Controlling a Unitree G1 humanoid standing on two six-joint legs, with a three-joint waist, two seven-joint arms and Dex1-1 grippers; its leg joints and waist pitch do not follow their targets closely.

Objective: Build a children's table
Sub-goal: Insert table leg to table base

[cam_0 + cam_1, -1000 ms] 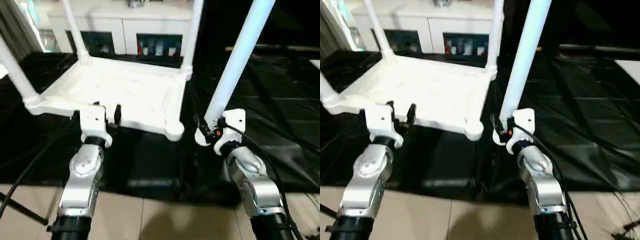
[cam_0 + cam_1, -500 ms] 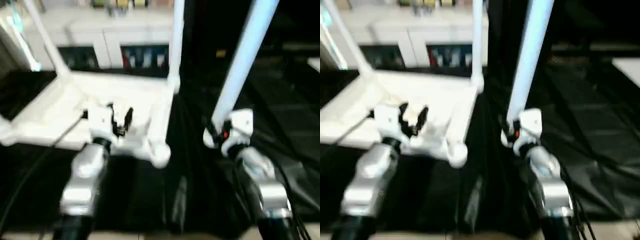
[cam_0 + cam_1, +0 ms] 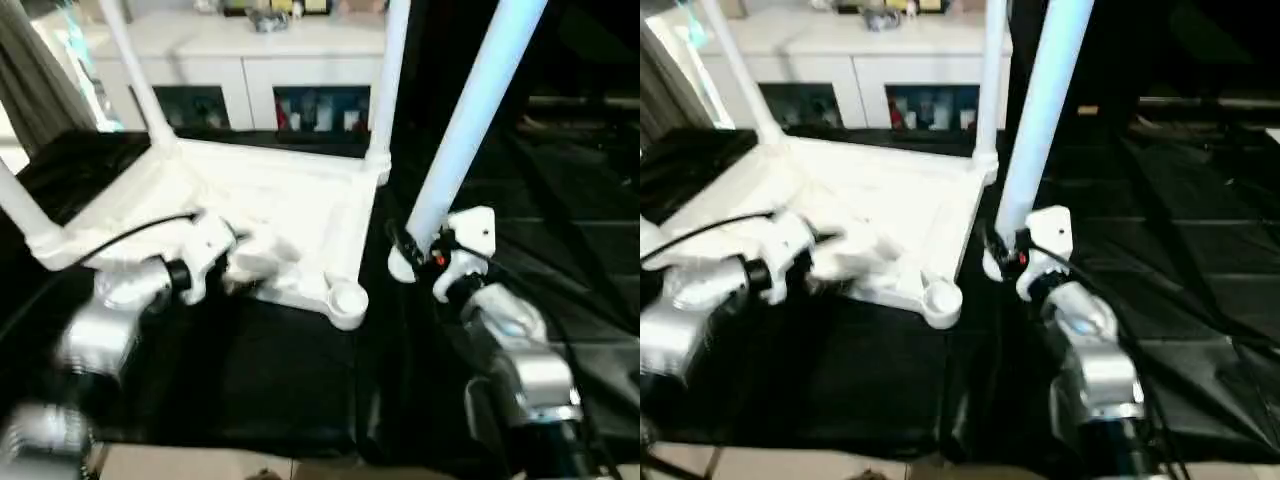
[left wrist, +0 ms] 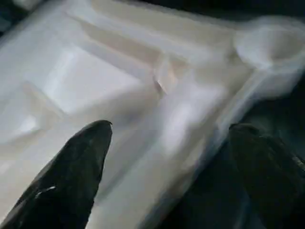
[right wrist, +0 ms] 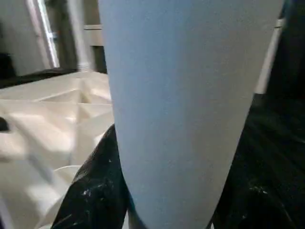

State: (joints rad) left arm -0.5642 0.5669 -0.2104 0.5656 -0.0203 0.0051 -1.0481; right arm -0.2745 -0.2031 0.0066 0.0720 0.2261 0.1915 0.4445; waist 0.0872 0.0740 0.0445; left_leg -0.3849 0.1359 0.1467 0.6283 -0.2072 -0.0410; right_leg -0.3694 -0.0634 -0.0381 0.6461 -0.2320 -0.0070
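The white table top (image 3: 270,190) lies upside down on the black-draped work table (image 3: 570,230). Three legs stand in its corner sockets: far left (image 3: 20,205), back left (image 3: 140,75) and back right (image 3: 387,80). The near right socket (image 3: 347,298) is empty. My left gripper (image 3: 238,262) is at the top's front rim. In the left wrist view, its black fingers (image 4: 71,176) stand wide apart, open, with the rim (image 4: 190,119) between them. My right gripper (image 3: 416,242) is shut on the base of the fourth leg (image 3: 470,110), held upright just right of the empty socket.
A white cabinet (image 3: 250,60) with open shelves runs along the back. A grey curtain (image 3: 35,90) hangs at the far left. A black cable (image 3: 130,235) crosses my left arm. Pale floor tiles (image 3: 200,465) show below the work table's front edge.
My left forearm has swung out to the left, so its gripper now points right along the front rim, with fingers spread wider. The right gripper still holds the leg upright. The camera has shifted.
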